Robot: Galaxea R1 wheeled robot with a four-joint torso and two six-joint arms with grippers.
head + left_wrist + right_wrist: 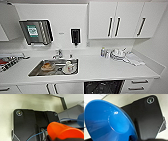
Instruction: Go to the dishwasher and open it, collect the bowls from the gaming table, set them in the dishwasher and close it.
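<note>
Blue bowl [109,125]: large and close at the right end effector, seemingly carried by it; fingers not made out, grip cannot be told.
Orange bowl [63,131]: large and close at the left end effector, likewise apparently carried; grip cannot be told.
Dishwasher [103,87]: dark open cavity under the surface [105,68], at 6 o'clock in the head view.
Sink [35,71]: at 9 o'clock from the dishwasher.
Nearer arm: cannot tell.

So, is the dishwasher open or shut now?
Open. In the head view, the dishwasher under the counter shows a dark interior between the white fronts instead of a steel front.
</note>
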